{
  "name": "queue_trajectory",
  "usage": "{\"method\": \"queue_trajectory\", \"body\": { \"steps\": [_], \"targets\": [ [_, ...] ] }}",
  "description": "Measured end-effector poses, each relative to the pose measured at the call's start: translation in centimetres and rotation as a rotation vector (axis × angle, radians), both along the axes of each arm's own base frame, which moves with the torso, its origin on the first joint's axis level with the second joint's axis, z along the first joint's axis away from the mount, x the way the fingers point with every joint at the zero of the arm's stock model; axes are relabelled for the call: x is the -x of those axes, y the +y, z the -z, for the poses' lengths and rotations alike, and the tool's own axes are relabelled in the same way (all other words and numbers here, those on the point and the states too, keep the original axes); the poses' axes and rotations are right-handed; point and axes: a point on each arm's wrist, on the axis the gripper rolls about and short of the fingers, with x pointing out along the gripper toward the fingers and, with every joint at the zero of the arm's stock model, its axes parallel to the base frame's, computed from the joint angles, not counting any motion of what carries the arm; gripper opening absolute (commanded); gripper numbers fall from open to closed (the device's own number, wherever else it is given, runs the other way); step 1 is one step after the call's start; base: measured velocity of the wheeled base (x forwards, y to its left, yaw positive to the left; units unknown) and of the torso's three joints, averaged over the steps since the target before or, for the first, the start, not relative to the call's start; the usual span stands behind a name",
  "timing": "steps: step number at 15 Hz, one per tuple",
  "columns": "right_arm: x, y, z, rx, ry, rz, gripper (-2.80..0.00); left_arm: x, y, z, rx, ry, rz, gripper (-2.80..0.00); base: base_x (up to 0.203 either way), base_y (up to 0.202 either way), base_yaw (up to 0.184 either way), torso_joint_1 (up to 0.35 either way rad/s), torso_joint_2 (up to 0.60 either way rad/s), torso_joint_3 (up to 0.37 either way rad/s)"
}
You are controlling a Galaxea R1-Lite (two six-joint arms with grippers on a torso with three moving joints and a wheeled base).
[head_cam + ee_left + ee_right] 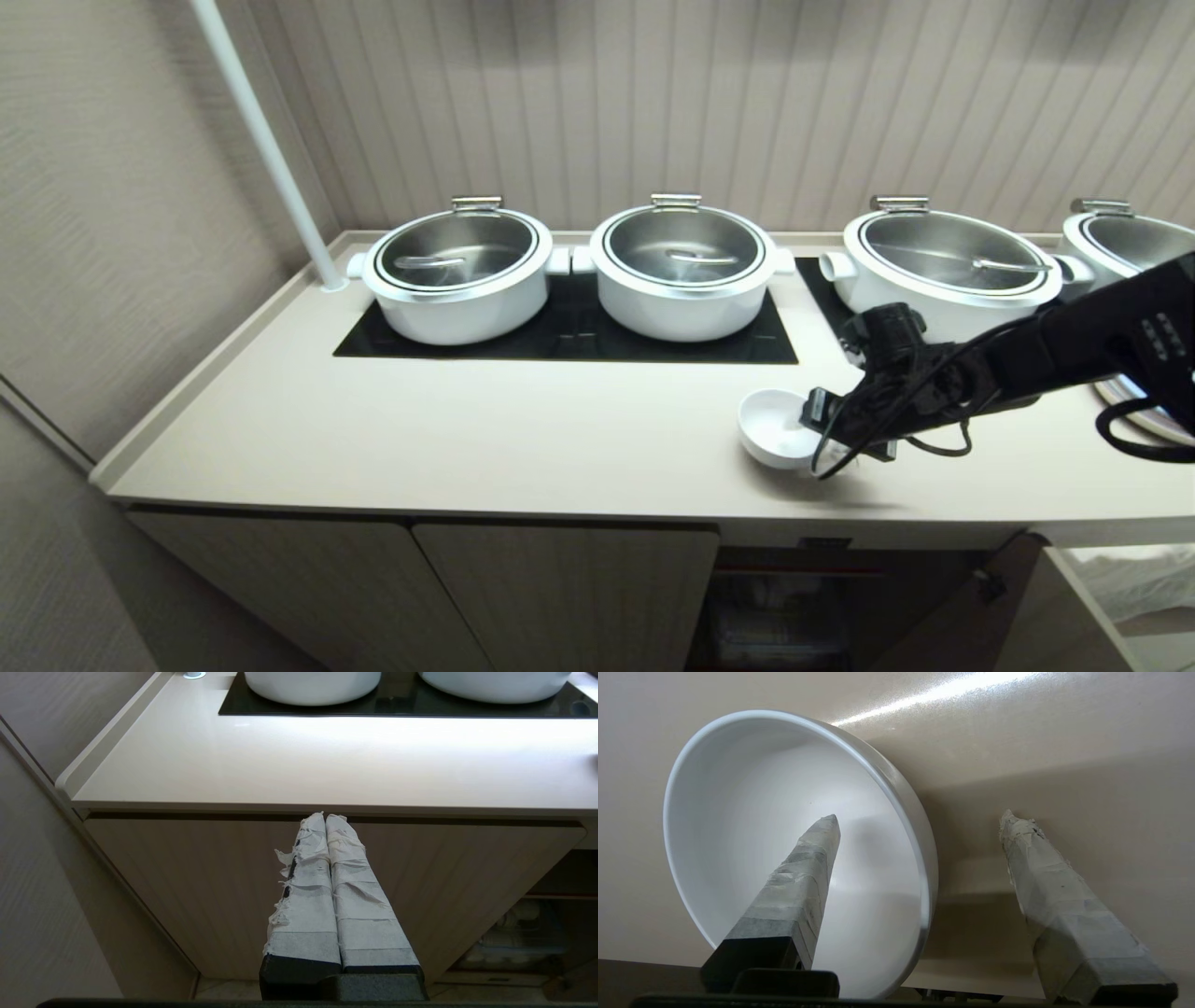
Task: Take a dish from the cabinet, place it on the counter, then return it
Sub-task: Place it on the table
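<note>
Resting on the table (467,439), the dish (773,427), a small plain white bowl, stands upright near the front edge, just in front of the black cooktop panel (569,338). The right gripper (826,431) reaches in from the right and straddles the bowl's near wall: in the right wrist view one taped finger (810,858) lies inside the dish (752,826) and the other stands outside it above the bare table (1064,742). The two fingers are spread well apart, with clear space on both sides of the rim, so nothing is gripped. Behind the dish, four white pots with steel lids (459,273) sit in a row on the cooktop panels. A white pole (271,149) rises from the back left corner of the table. Below the table, the cabinet (560,597) shows closed doors to the left and an open compartment directly beneath the dish. The left gripper (325,820) hangs before a closed cabinet door (210,882), its taped fingers pressed together and empty.
</note>
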Motion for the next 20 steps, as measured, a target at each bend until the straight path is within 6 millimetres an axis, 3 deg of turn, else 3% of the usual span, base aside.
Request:
{"method": "queue_trajectory", "body": {
  "steps": [12, 20],
  "targets": [
    [0.8, 1.4, -1.2, 0.053, -0.037, -0.007, 0.00, 0.0, 0.0, 0.0, 0.000, 0.001, 0.000, -2.80, 0.000, 0.000, 0.000, 0.000, 0.00, 0.000],
    [0.4, 1.4, -2.6, 0.181, -0.164, 0.004, 0.00, 0.0, 0.0, 0.0, 0.000, 0.001, 0.000, -2.80, 0.000, 0.000, 0.000, 0.000, 0.00, 0.000]
  ]
}}
